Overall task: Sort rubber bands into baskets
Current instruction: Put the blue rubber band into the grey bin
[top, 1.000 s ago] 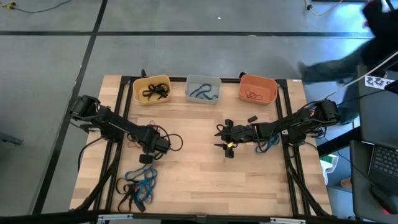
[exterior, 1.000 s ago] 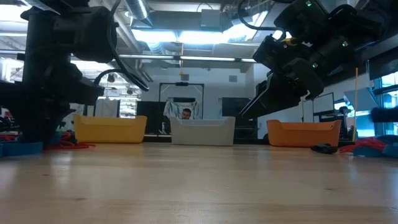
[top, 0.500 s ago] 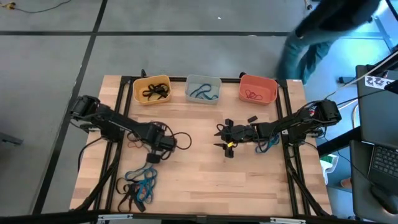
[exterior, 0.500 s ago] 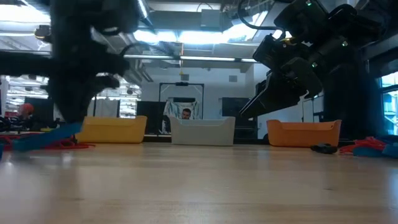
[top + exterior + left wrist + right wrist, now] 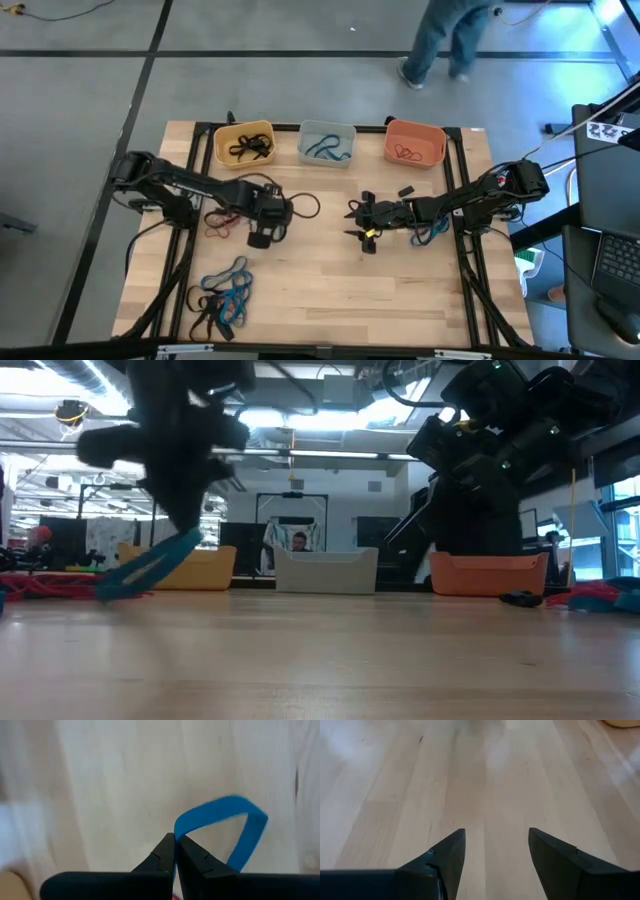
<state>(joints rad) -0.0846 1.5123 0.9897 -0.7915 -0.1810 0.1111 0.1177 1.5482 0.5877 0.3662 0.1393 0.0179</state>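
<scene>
Clearly the left gripper (image 5: 175, 851) is pinched fully together on a blue rubber band (image 5: 235, 827), gripping it at one end of the loop so the rest bows out ahead of the fingertips and hangs free. In the low view the same band (image 5: 150, 565) dangles below the gripper, clear of the table (image 5: 330, 290). From above, that gripper (image 5: 262, 222) sits near the middle of the board, with the yellow basket (image 5: 243, 145) and the pale grey basket (image 5: 326, 143) ahead of it along the far edge and the orange basket (image 5: 414, 143) further off to its right. The grey one appears to hold blue bands already, though its contents are small at this range, so it is probably the destination.

A band like this is light, limp and a little grippy; it will swing and stretch, not hold any shape, so a pinch across a single strand is enough, and it should drop cleanly once the fingers part above the tub. The risk is that it snags on a fingertip or on the rim.

Behind the left gripper, toward the near edge, lies the unsorted pile of bands (image 5: 222, 300). The right gripper (image 5: 495, 851) waits with its fingers partly open and nothing between them, low over bare wood to the right.
</scene>
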